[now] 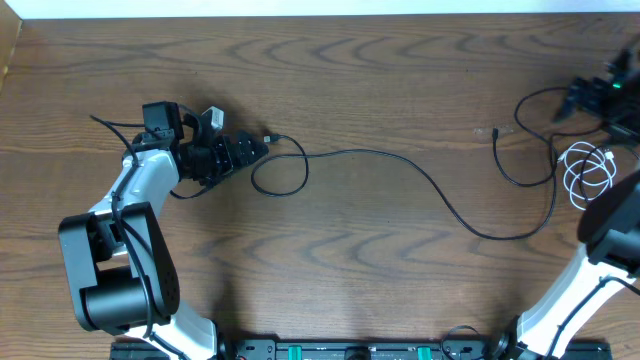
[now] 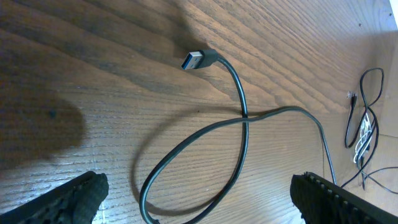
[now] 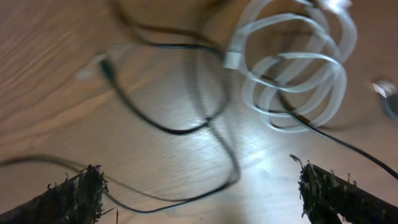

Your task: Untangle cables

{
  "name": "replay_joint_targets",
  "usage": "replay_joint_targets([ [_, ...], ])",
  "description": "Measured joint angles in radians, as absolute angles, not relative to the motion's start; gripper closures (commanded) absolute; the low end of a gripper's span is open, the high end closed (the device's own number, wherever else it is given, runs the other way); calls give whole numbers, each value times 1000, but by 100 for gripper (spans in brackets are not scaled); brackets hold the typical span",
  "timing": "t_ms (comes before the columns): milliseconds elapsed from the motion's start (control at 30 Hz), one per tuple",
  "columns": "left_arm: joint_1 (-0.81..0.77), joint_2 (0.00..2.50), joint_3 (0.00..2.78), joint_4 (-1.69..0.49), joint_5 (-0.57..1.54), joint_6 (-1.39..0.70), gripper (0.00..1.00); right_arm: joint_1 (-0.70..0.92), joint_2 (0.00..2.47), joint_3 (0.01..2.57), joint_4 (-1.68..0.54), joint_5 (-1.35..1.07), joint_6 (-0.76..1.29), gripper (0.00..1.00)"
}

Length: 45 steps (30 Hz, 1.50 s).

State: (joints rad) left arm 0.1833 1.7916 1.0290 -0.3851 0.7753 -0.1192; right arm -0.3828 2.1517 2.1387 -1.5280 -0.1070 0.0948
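Start from the long black cable (image 2: 242, 99): stretched over the middle of the worktop (image 1: 330, 60), ending at the left in a USB plug (image 2: 196, 60) and closing into one loose loop (image 2: 246, 149) just behind that plug, crossed over itself once. To clear it, grip close behind the plug, lift only a little, and carry the plug end back around the loop, away from the crossing. Avoid hauling along the length, which is likely to draw the loop tight.

Over that loop, the left pincer (image 2: 199, 182): spread wide, holding nothing, with the plug just ahead. Well placed for that grip.

Farther right, a tighter muddle: the white cable (image 1: 588, 175) coiled near the worktop's right edge, with black strands (image 3: 155, 127) running across it and a small plug (image 1: 497, 132) lying free beside. Cannot tell how many black cords meet there, nor which lies on top; too blurred in the right wrist view.

Above the white coil, the right pincer (image 3: 199, 171): likewise wide and empty. Probably best to take the coil whole and draw it sideways, clear of the black strands, watching for any snag. Keep the two arms well apart.
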Motion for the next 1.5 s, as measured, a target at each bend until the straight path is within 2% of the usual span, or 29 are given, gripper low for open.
replay_joint_targets([
  [333,183,1792,1029,-385,775,-120,2,-97,2152,2024,-1400,-141,-13,1],
  [600,183,1792,1029,-385,775,-120,2,156,2152,1860,-1162,-224,-165,1],
  [700,183,1792,1029,-385,775,-119,2,253,2152,1810,-1097,-168,-178,1],
  [833,183,1792,1029,-385,775,-120,2,329,2152,1789,-1071,30,-162,1],
  [1000,183,1792,1029,-385,775,-120,2,294,2152,1789,-1064,194,-157,1],
  [1133,183,1792,1029,-385,775,-120,2,189,2152,1789,-1068,236,-139,1],
  [1500,183,1792,1029,-385,775,-119,2,-171,2152,1789,-1117,72,-43,1],
])
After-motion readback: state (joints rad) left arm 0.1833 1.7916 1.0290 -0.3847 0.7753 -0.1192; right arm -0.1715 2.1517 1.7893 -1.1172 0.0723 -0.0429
